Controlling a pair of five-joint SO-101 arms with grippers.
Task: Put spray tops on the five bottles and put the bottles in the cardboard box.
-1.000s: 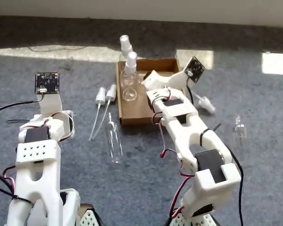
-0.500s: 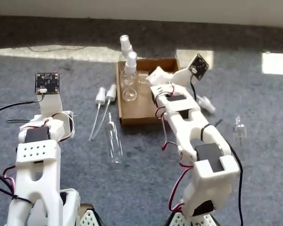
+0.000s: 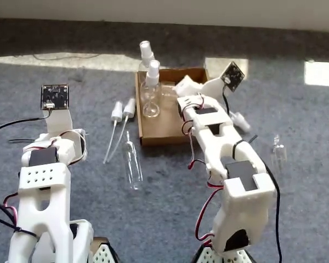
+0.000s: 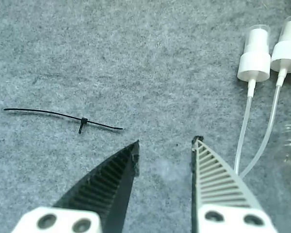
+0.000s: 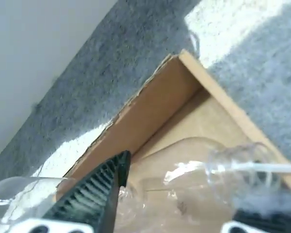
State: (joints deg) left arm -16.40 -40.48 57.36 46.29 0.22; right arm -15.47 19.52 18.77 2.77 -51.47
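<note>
My right gripper [image 3: 185,86] hangs open over the far right corner of the cardboard box [image 3: 165,131]. A clear bottle [image 5: 203,170] with a spray tube inside lies on the box floor between its fingers [image 5: 94,196]. Another bottle with a spray top [image 3: 151,87] stands in the box, and one more [image 3: 146,55] stands at its far edge. My left gripper [image 4: 166,143] is open over bare carpet. Beside it lie two loose spray tops [image 4: 254,60], also seen in the high view [image 3: 122,111]. An empty bottle [image 3: 131,163] lies on the carpet near the box.
To the right of the box, the spray top [image 3: 238,120] of the bottle between my right fingers sticks out over the wall and a small empty bottle [image 3: 278,150] stands farther right. A black zip tie [image 4: 63,116] lies near the left gripper. The floor is grey carpet.
The right arm has swung a little to the right and toward the box's far corner. The left arm has not moved.
</note>
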